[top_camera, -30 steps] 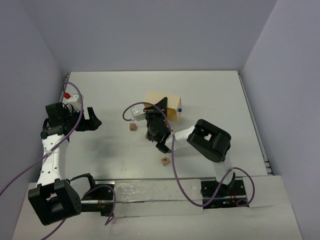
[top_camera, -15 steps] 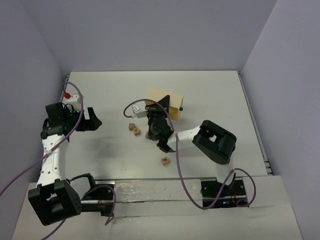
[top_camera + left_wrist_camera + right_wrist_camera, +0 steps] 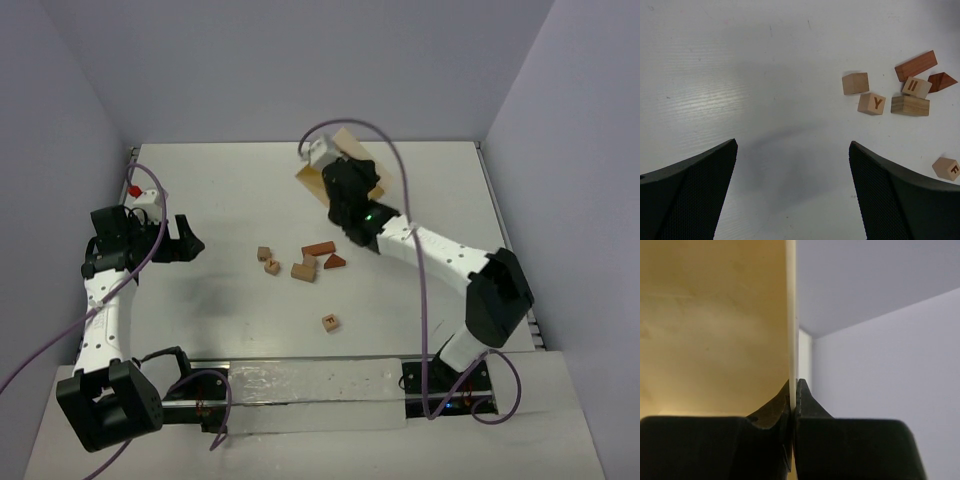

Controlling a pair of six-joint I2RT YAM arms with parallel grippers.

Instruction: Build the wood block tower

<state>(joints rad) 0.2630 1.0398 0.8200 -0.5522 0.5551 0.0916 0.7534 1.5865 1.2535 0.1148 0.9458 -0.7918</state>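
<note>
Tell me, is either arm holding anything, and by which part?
The right gripper pinches the light-wood box by its thin wall. The left gripper holds nothing.

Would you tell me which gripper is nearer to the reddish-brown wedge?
Right. The right gripper, clamping the box, sits just behind the wedge; the left gripper is open, well off to its left.

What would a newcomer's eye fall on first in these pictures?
The right gripper pinching a wall of the open light-wood square box at the far middle of the table. Next, the small tan and reddish-brown wooden blocks scattered loose at the centre, with no tower standing; the left gripper hangs open to their left.
</note>
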